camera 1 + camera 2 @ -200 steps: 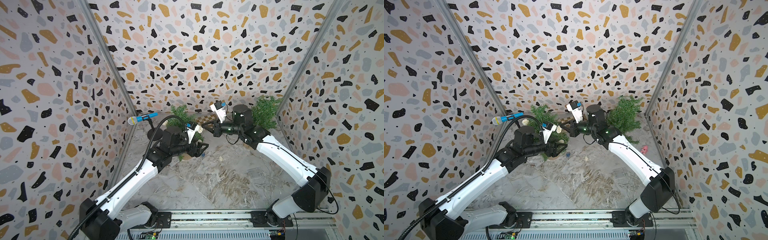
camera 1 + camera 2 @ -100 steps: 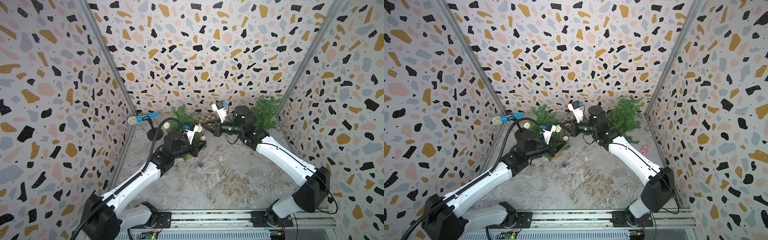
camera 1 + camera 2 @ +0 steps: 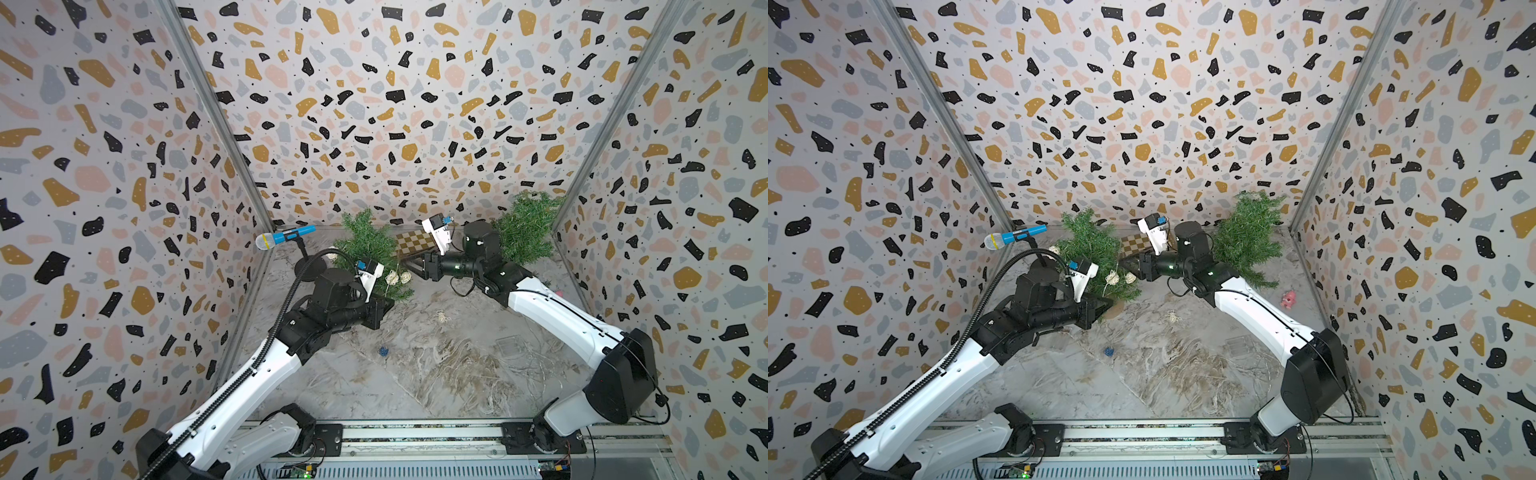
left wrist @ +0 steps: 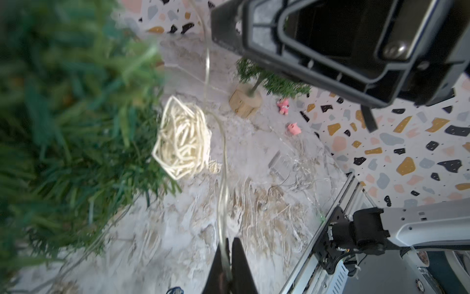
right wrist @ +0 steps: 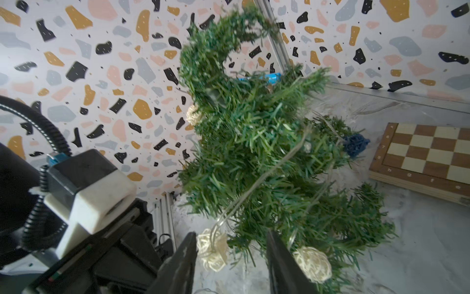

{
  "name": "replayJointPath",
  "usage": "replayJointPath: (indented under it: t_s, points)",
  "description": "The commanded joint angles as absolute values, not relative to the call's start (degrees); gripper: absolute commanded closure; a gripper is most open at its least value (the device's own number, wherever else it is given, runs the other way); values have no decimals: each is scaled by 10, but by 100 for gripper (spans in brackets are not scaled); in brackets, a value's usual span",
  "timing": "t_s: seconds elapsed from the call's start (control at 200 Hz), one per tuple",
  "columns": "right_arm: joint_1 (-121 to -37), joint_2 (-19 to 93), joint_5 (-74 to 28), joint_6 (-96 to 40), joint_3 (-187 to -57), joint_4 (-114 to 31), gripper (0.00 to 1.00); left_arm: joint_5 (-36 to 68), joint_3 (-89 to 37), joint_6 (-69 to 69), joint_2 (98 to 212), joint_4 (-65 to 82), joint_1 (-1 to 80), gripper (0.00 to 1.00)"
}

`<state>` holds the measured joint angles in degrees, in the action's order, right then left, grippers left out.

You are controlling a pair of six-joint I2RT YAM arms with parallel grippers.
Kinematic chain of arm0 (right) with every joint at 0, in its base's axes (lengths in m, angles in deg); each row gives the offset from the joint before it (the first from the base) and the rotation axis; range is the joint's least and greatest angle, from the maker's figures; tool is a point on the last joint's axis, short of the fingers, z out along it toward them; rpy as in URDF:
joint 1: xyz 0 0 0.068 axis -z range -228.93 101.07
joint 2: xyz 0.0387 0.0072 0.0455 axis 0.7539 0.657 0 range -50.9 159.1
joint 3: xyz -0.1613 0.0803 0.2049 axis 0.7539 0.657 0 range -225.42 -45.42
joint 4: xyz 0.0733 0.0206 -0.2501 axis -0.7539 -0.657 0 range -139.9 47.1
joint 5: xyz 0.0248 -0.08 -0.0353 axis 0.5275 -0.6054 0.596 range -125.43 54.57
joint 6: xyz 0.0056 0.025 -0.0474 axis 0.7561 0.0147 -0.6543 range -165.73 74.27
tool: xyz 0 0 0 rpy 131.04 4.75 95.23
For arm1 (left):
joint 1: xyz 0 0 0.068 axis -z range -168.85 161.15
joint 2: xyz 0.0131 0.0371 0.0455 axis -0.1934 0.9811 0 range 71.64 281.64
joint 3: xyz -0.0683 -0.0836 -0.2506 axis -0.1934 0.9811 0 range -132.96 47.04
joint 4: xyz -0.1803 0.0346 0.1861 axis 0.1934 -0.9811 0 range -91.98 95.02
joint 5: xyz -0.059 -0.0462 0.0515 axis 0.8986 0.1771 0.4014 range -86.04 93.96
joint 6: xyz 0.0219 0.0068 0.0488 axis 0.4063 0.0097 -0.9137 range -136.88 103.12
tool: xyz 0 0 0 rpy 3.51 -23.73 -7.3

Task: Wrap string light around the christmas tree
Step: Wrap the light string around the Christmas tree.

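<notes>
The christmas tree [image 3: 365,245] [image 3: 1090,241] stands at the back, left of centre, and fills the right wrist view [image 5: 254,142]. The string light, a thin clear wire [image 4: 223,178] with woven cream balls [image 4: 181,142] [image 5: 212,250], runs slanting across the tree's branches. My left gripper [image 3: 384,305] [image 4: 227,244] sits at the tree's front foot, shut on the wire. Facing the tree from the right, my right gripper [image 3: 409,266] [image 5: 231,235] is open. One cream ball hangs loose between its fingers, by the left one, and another ball [image 5: 312,263] lies outside them.
A second green tree [image 3: 525,230] on a wooden stump stands in the back right corner. A chessboard [image 3: 413,243] lies behind the grippers. A blue microphone [image 3: 284,237] on a stand is at the left. Loose wire and a clear box [image 3: 509,345], a pink toy [image 3: 1288,298] and a blue scrap [image 3: 383,351] lie on the floor.
My left gripper has closed on the string light's wire by the tree's foot. My right gripper, shut before, has opened and let the string go.
</notes>
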<state>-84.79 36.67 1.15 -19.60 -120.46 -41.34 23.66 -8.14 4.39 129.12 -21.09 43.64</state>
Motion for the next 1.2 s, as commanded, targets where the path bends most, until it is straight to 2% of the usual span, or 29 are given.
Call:
replayJointPath:
  t_s: [0.0,0.1,0.235,0.556,0.751,0.986,1.111,1.191]
  points:
    - [-847,342,-12,-199,-1203,-407,39,218,-91,37,1257,-289,417,100]
    - [-847,344,-52,-199,-1204,-422,31,207,-101,42,1241,-345,388,100]
    - [-849,344,-69,-197,-1200,-418,28,195,-115,42,1234,-412,349,100]
    - [-887,388,-115,-231,-1257,-462,28,168,-156,9,1265,-444,219,100]
    - [-934,372,-135,-270,-1237,-449,38,204,-184,-3,1293,-444,205,100]
    - [-981,329,-213,-313,-1183,-401,38,177,-175,-7,1294,-465,200,100]
    - [-1009,331,-201,-349,-1196,-404,39,214,-183,6,1301,-466,191,100]
    - [-1052,328,-212,-361,-1159,-376,39,236,-180,14,1301,-466,189,100]
